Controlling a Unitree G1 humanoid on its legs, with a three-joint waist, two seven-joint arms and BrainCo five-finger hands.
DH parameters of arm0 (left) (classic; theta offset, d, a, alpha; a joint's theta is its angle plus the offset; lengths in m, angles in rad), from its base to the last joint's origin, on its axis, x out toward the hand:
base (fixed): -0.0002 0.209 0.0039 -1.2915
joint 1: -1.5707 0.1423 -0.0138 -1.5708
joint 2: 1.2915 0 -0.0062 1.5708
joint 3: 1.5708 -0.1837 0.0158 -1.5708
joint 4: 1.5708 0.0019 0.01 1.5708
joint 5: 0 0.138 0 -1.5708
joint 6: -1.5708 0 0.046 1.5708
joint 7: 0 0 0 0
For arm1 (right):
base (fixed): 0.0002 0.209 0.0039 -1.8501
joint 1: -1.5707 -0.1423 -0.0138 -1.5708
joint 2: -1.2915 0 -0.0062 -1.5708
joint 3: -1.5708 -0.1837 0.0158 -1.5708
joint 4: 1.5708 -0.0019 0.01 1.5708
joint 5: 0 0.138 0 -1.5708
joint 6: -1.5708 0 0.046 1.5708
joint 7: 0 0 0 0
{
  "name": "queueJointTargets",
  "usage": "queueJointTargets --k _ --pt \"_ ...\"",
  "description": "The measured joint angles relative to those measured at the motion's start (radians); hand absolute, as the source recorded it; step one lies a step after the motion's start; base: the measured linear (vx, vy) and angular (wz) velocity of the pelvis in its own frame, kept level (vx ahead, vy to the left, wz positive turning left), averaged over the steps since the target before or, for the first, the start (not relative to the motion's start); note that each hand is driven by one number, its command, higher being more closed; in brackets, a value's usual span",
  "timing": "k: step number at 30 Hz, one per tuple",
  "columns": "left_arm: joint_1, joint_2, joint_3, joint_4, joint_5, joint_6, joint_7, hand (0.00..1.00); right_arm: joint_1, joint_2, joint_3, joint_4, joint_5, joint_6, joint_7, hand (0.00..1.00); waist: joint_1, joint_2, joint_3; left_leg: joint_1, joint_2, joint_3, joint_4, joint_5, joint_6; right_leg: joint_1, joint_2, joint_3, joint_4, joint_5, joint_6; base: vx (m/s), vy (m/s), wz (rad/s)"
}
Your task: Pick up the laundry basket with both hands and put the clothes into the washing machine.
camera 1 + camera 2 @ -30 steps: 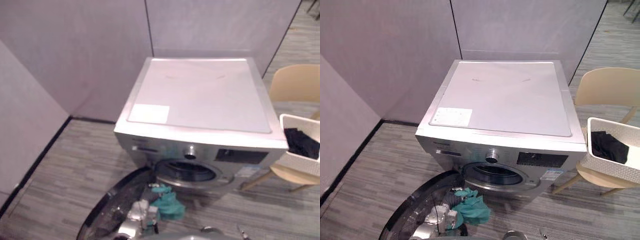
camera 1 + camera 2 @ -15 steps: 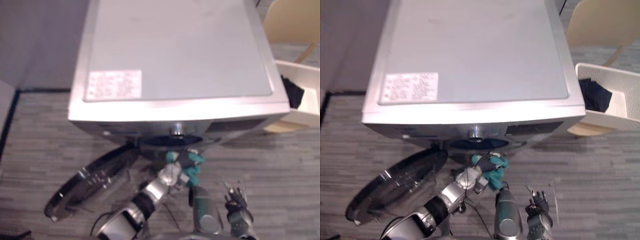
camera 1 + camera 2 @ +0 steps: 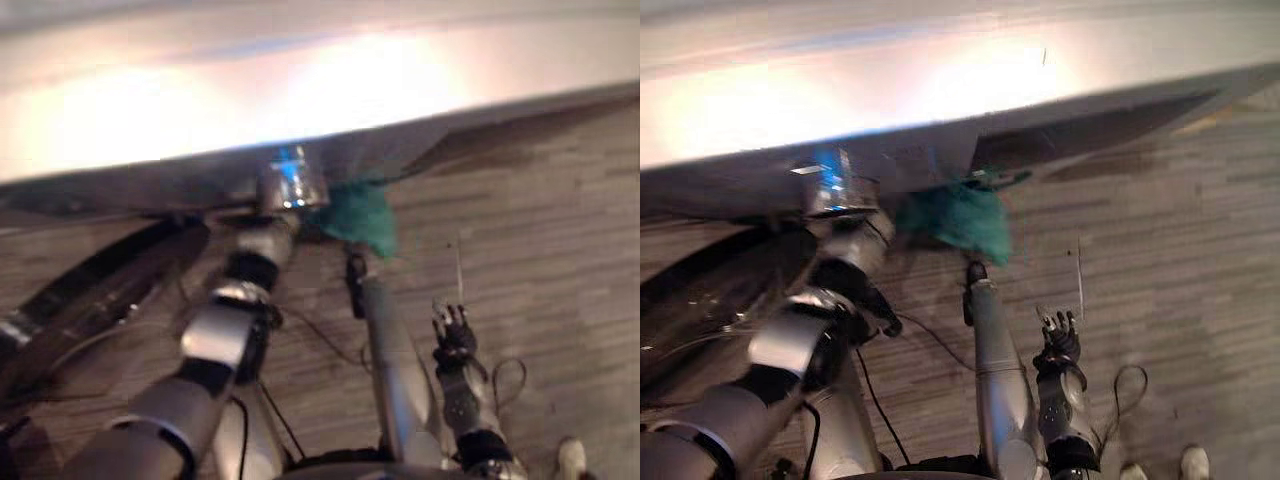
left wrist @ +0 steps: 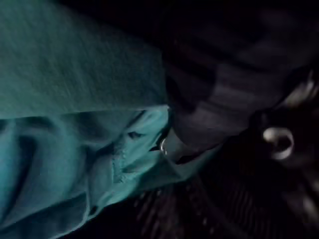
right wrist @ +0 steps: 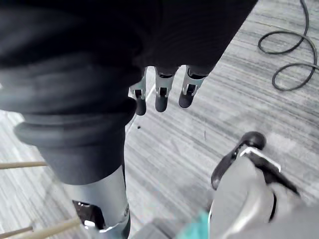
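Lowered to the washer point(image 3: 300, 90) now, teal cloth point(image 3: 360, 215) covers the left hand point(image 4: 172, 145) in its wrist view, grip untellable; right hand point(image 5: 160, 94) hangs spread.

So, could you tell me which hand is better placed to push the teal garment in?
Left: the left hand is at the washing machine's front beside the teal garment; the right hand hangs open, low over the floor.

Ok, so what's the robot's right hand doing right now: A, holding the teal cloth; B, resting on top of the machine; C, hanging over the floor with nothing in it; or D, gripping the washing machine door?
C: the right hand hangs over the floor with relaxed fingers that hold nothing, apart from the teal cloth up under the front edge of the washing machine.
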State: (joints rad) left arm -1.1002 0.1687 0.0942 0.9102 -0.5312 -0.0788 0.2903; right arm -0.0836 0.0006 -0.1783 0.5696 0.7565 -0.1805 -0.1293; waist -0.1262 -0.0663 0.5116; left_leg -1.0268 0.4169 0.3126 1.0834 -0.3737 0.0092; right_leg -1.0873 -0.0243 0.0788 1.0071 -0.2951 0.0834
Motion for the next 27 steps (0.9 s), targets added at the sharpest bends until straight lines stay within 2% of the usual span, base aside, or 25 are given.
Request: queueJointTargets --k 4,10,12,14,15,18,20,23,25,27 --pt "-0.073 0.095 0.075 0.003 -0.127 0.001 0.009 1.0 0.0 0.007 0.001 0.037 0.03 -0.003 0.005 0.0 0.009 -0.003 0.01 -0.131 0.009 -0.029 0.089 -0.019 0.019 -0.116 0.0 0.0 0.077 -0.009 0.007 -0.07 0.009 0.01" --pt "-0.197 0.123 0.062 0.001 -0.219 0.003 0.022 1.0 0.005 0.002 -0.003 0.025 0.068 -0.002 0.033 0.0 0.004 -0.003 0.01 -0.196 0.002 -0.037 0.113 -0.024 0.018 -0.167 -0.012 0.0 0.089 -0.005 0.01 -0.08 0.0 0.04" --pt "-0.235 0.127 0.036 -0.021 -0.249 -0.014 0.025 1.0 0.008 -0.002 -0.006 0.019 0.077 -0.006 0.042 0.0 0.003 -0.003 0.01 -0.214 0.002 -0.036 0.116 -0.024 0.019 -0.187 -0.012 0.001 0.09 -0.001 0.013 -0.05 -0.014 -0.02" --pt "-0.286 0.155 -0.038 -0.056 -0.263 -0.017 0.042 1.0 0.018 -0.003 -0.01 0.003 0.078 -0.008 0.046 0.0 0.003 -0.002 0.011 -0.234 0.003 -0.036 0.125 -0.018 0.028 -0.208 -0.012 0.004 0.1 0.003 0.015 0.0 0.0 0.0" --pt "-0.304 0.165 -0.072 -0.077 -0.267 -0.043 0.037 1.0 0.03 -0.004 -0.011 -0.011 0.079 -0.009 0.048 0.0 0.005 0.0 0.019 -0.237 0.004 -0.037 0.137 -0.018 0.029 -0.213 -0.012 0.006 0.111 0.002 0.015 0.0 0.0 0.0" --pt "-0.328 0.174 -0.153 -0.094 -0.286 -0.064 0.059 1.0 0.069 -0.006 -0.025 -0.032 0.079 -0.01 0.053 0.0 0.025 0.0 0.025 -0.249 0.004 -0.037 0.149 -0.018 0.029 -0.231 -0.012 0.009 0.129 0.002 0.015 -0.01 -0.008 0.01" --pt "-0.342 0.201 -0.208 -0.094 -0.287 -0.076 0.075 1.0 0.095 -0.005 -0.049 -0.046 0.079 -0.01 0.068 0.0 0.027 0.001 0.025 -0.259 0.003 -0.035 0.159 -0.018 0.03 -0.248 -0.012 0.017 0.145 0.002 0.015 -0.05 -0.021 0.0" --pt "-0.343 0.25 -0.277 -0.094 -0.265 -0.089 0.142 1.0 0.137 -0.009 -0.117 -0.065 0.08 -0.01 0.069 0.0 0.028 0.002 0.026 -0.262 0.004 -0.022 0.176 -0.02 0.033 -0.27 -0.007 0.035 0.17 0.002 0.015 -0.04 -0.022 -0.06" --pt "-0.343 0.294 -0.362 -0.095 -0.144 -0.1 0.225 1.0 0.187 -0.01 -0.17 -0.089 0.097 -0.011 0.072 0.0 0.032 0.006 0.029 -0.27 0.01 -0.023 0.19 -0.02 0.033 -0.282 0.001 0.037 0.185 0.002 0.014 -0.03 -0.026 -0.06" --pt "-0.342 0.318 -0.414 -0.095 -0.042 -0.097 0.28 1.0 0.212 -0.018 -0.2 -0.095 0.099 -0.014 0.075 0.0 0.033 0.007 0.029 -0.27 0.02 -0.025 0.199 -0.022 0.035 -0.282 0.008 0.036 0.192 0.002 0.012 -0.02 -0.03 -0.09"
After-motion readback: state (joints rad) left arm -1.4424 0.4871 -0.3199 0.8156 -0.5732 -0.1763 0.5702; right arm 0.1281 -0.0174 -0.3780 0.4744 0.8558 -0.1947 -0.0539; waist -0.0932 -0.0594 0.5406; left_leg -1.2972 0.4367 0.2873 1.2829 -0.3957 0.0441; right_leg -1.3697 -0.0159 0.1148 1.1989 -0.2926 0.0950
